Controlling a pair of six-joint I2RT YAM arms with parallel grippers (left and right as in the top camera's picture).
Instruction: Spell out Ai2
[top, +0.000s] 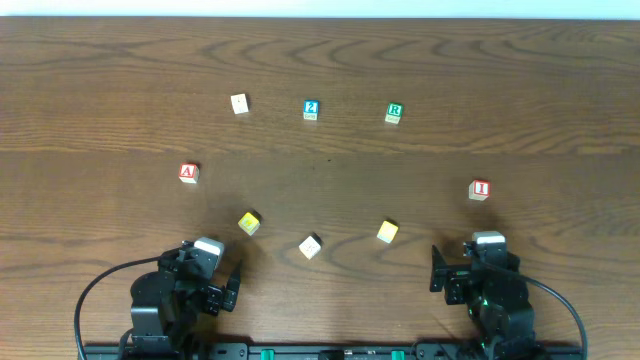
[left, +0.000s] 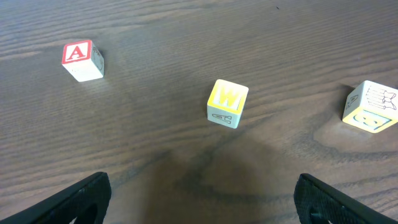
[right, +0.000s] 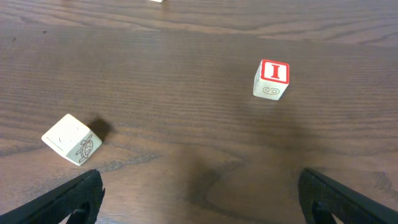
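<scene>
We see the three letters we need lying well apart on the dark wooden counter, none touching another. The A cube, red on its top face, sits at the left, ahead of the left claw and a little toward its left. In the left wrist view it shows in the upper left corner, flat on the wood. The I cube, also red, sits at the right, almost straight ahead of the right claw. The right wrist view shows it upright with the letter facing up. The 2 cube, blue, lies farther back near the middle, between a pale cube on its left and the green R cube on its right, the three forming a loose row. Nearer the arms we count three more: a yellow W cube just ahead of the left claw, a white cube in the middle, and a second yellow cube toward the right. Both claws are spread wide, each with its fingers at the bottom corners of its wrist view. Both hold nothing and sit back by the counter's near edge.
</scene>
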